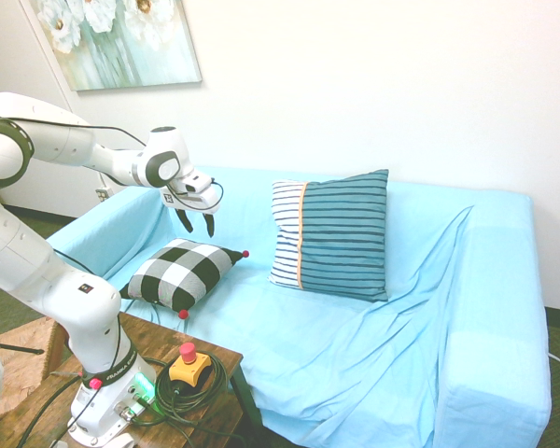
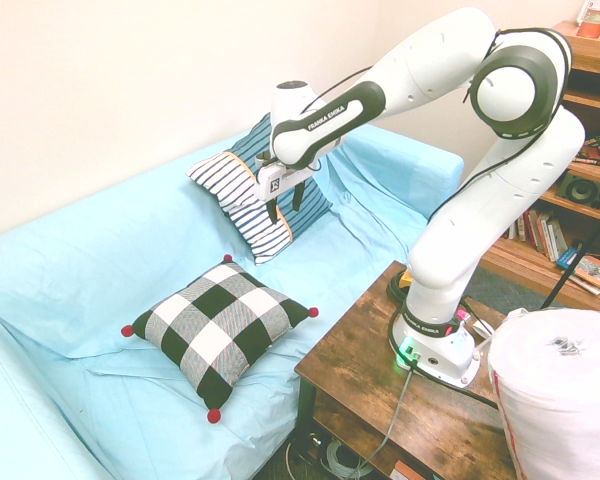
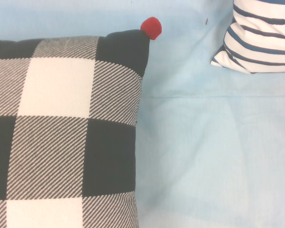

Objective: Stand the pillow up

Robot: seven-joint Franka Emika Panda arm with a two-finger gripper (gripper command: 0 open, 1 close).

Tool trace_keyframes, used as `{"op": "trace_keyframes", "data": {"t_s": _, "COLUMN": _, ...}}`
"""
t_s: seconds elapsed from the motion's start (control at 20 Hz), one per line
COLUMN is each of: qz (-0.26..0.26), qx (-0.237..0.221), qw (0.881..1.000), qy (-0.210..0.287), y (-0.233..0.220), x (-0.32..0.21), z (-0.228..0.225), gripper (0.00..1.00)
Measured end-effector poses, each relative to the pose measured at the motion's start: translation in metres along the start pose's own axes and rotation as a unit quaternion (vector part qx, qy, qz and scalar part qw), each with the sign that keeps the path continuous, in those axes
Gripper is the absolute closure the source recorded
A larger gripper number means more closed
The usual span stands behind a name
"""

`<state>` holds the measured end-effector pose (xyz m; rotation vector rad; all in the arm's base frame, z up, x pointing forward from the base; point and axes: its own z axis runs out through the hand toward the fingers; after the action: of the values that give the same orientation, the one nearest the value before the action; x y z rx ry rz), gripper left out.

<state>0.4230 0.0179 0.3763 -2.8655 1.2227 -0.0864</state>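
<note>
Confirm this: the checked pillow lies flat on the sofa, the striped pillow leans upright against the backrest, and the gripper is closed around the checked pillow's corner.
The last part is wrong: the gripper is open and holds nothing, hovering above the sofa, as the first exterior view shows. The checked pillow and striped pillow are as you say.

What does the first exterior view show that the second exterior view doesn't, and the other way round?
Only the first exterior view: the flower painting on the wall and the red emergency-stop button on its yellow housing.

Only the second: the wooden bookshelf with its books, and all four red pom-poms of the buffalo-check pillow at once.

Both: that pillow lying flat on the blue-covered sofa, the striped cushion leaning against the backrest, and the arm's pincer above the seat, its fingers apart.
</note>
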Motion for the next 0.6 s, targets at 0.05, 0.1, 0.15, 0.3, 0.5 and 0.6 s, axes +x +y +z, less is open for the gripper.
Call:
{"op": "trace_keyframes", "data": {"t_s": 0.05, "qz": 0.000, "qx": 0.000, "qw": 1.000, "qy": 0.000, "y": 0.000, "x": 0.000, "z": 0.000, "gripper": 0.00}}
{"op": "trace_keyframes", "data": {"t_s": 0.1, "qz": -0.001, "qx": -0.001, "qw": 1.000, "qy": 0.000, "y": 0.000, "x": -0.001, "z": 0.001, "gripper": 0.00}}
{"op": "trace_keyframes", "data": {"t_s": 0.15, "qz": -0.006, "qx": -0.002, "qw": 1.000, "qy": -0.001, "y": -0.002, "x": -0.004, "z": 0.002, "gripper": 0.00}}
{"op": "trace_keyframes", "data": {"t_s": 0.3, "qz": -0.031, "qx": -0.016, "qw": 0.999, "qy": 0.002, "y": -0.025, "x": -0.048, "z": 0.017, "gripper": 0.00}}
{"op": "trace_keyframes", "data": {"t_s": 0.5, "qz": -0.073, "qx": -0.042, "qw": 0.996, "qy": 0.007, "y": -0.051, "x": -0.146, "z": 0.054, "gripper": 0.00}}
{"op": "trace_keyframes", "data": {"t_s": 0.6, "qz": -0.095, "qx": -0.053, "qw": 0.994, "qy": 0.004, "y": -0.057, "x": -0.189, "z": 0.076, "gripper": 0.00}}
